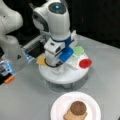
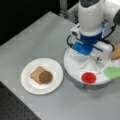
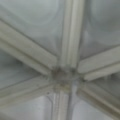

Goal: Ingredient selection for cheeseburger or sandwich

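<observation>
On the white plate lies one tan-brown bread square, and the dark brown round patty sits on top of it, covering the corner of the bread toward the patty's side; nothing lies above the patty. That is the sandwich as it stands in both front views.

The remaining ingredients rest on a round white divided tray that stands on the grey desk. In a front view the plate is at about 6 o'clock from the tray, just beside it but apart. On the tray the red disc lies at about 3 o'clock near the rim, the green leaf at about 1 o'clock, and the yellow-orange cheese square at about 9 o'clock, partly hidden behind the arm. In a front view a tan piece shows at the picture's right edge, cut off by it.

The gripper hangs low over the middle of the tray, its white and blue body blocking the tray's centre and far compartments. The wrist view shows only the tray's white dividers meeting at a hub, very close. I cannot tell how far the jaws are open, but they hold nothing.

The orange tip at the left edge of one front view belongs to a second robot arm, held above the desk.
</observation>
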{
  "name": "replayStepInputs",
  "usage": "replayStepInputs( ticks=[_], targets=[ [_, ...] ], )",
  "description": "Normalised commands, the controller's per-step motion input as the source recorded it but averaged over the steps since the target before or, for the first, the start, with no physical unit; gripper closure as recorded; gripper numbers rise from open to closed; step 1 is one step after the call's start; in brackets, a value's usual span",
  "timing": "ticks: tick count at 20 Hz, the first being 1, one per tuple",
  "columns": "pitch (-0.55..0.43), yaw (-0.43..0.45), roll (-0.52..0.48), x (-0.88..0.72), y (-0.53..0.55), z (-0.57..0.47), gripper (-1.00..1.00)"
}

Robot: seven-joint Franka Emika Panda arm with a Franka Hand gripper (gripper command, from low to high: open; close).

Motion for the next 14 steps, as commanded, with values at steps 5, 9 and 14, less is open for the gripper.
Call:
replayStepInputs(
  ticks=[5, 9, 14],
  targets=[
    [-0.201, -0.097, -0.008, -0.27, 0.11, -0.16, -1.0],
    [-0.243, -0.11, -0.028, -0.28, 0.11, -0.22, -1.0],
    [-0.247, -0.131, -0.028, -0.26, 0.15, -0.19, -1.0]
  ],
)
